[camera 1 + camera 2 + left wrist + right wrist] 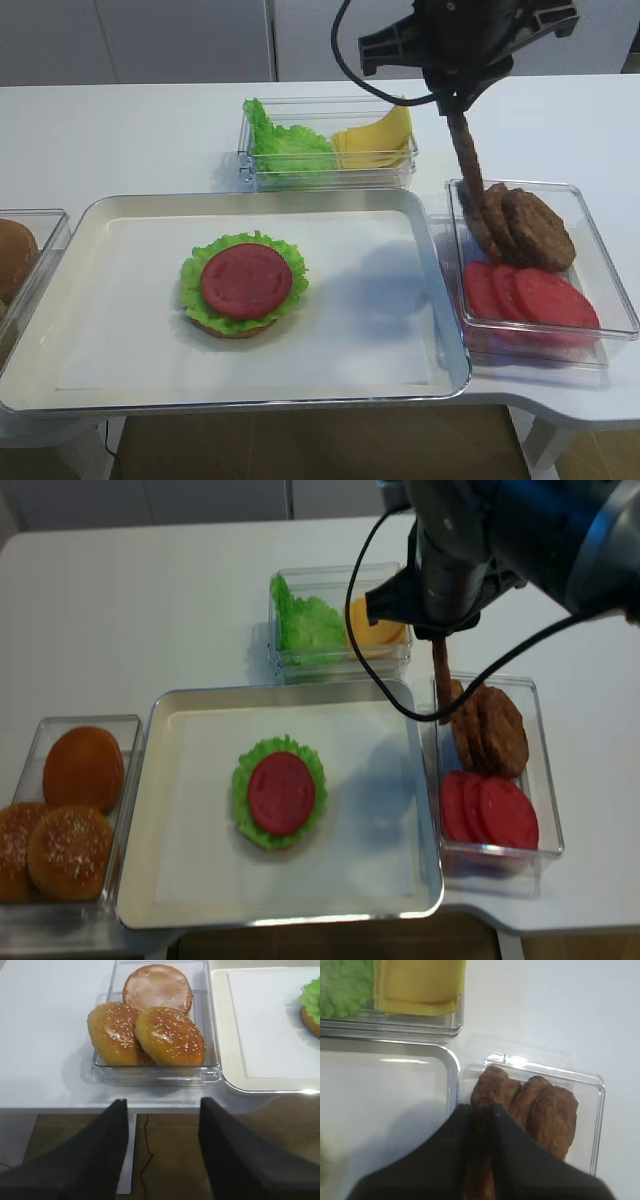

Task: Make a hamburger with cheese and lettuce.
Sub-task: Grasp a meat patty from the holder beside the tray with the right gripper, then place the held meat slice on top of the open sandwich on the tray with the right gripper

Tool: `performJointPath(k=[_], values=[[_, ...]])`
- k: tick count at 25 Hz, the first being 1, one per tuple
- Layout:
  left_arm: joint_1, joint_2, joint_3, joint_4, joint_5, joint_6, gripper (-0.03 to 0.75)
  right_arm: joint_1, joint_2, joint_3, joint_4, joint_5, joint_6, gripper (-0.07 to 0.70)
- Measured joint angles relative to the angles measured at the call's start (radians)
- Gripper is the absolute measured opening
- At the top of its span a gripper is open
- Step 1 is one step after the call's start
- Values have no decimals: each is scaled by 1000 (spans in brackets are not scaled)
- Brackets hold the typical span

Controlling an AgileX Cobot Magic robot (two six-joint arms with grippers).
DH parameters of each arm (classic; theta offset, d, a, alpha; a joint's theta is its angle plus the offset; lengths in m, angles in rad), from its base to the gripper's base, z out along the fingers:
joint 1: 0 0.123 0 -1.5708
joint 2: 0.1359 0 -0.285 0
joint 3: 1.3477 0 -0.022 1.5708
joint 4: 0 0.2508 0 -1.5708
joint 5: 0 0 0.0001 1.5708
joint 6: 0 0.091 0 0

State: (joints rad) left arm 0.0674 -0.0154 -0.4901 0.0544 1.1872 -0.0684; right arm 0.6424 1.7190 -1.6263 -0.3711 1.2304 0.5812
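Tray (420, 300) holds the hamburger (244, 284) at the centre: bun base, green leaf layer, tomato slice on top. No patty, cheese or top bun on it yet.

Box behind the tray holds the lettuce (285, 145) and the cheese (375, 140), only the cheese untouched. Box on the right holds patties (530, 225) and tomato slices (530, 295). Buns (145, 1032) wait in the left box.

Right gripper (481, 1110) is clamped on one patty (467, 165), hanging edge-on above its box. Left gripper (162, 1110) empty, jaws apart, off the table edge.

Judgement: roughly halfway; patty, cheese and lid bun remain
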Motion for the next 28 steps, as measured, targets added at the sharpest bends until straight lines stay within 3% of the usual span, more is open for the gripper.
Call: performJointPath(k=[14,22,28], values=[[0,0,0,0,0,0,344,22,-47,0,33,13,-50,85],[0,0,0,0,0,0,344,186,-47,0,-5,15,-56,84],[0,0,0,0,0,0,344,257,-47,0,-14,15,-48,84]])
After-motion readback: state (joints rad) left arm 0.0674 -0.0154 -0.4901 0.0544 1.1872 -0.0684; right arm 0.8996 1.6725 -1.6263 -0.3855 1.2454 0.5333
